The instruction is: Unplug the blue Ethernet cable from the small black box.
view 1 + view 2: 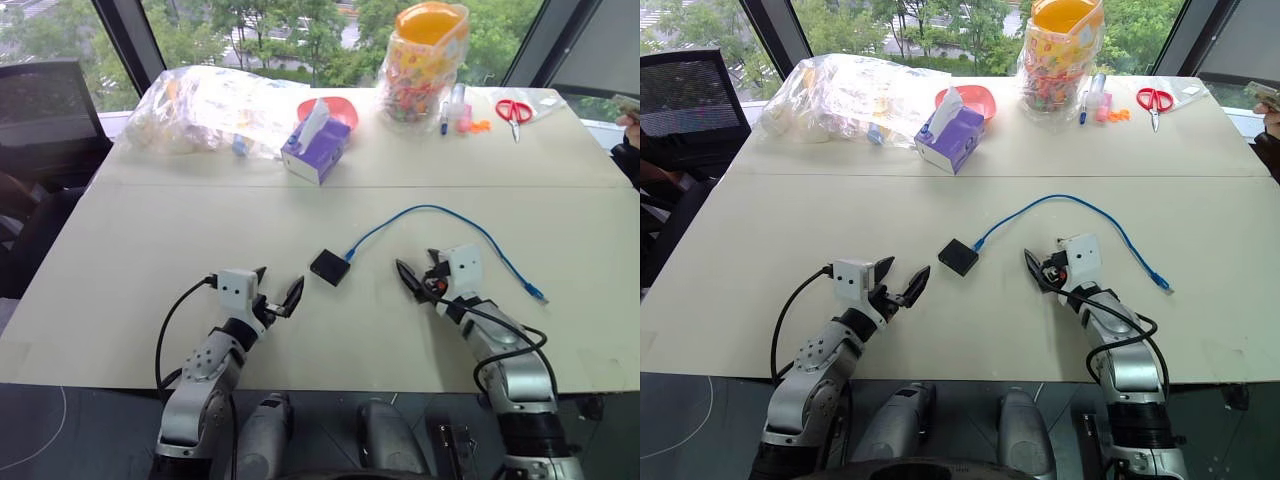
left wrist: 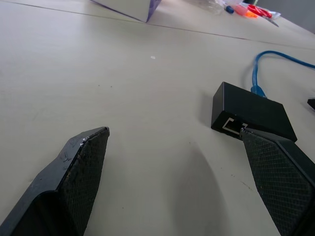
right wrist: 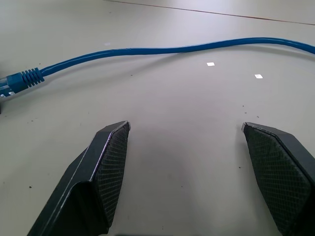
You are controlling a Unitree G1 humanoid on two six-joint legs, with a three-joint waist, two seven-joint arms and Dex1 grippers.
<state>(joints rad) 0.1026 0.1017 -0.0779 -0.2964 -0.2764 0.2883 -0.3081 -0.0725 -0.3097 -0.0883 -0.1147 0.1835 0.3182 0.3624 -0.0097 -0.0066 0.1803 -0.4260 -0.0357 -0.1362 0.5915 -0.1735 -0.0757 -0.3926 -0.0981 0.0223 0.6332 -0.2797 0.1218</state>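
The small black box (image 1: 329, 267) lies flat on the pale table, between my two grippers. The blue Ethernet cable (image 1: 432, 209) is plugged into the box's far right side, arcs away and curves back to a loose plug (image 1: 538, 294) at the right. My left gripper (image 1: 280, 284) is open, just left of the box and level with the table. In the left wrist view the box (image 2: 252, 110) sits by one fingertip (image 2: 256, 142). My right gripper (image 1: 420, 270) is open, right of the box under the cable's arc. In the right wrist view the cable (image 3: 162, 49) runs beyond its open fingers.
At the table's far side stand a purple tissue box (image 1: 316, 150), a crumpled clear plastic bag (image 1: 205, 105), a red bowl (image 1: 338, 108), a bag of colourful items (image 1: 425, 65), markers (image 1: 455, 110) and red scissors (image 1: 514, 110). A black chair (image 1: 45, 95) stands far left.
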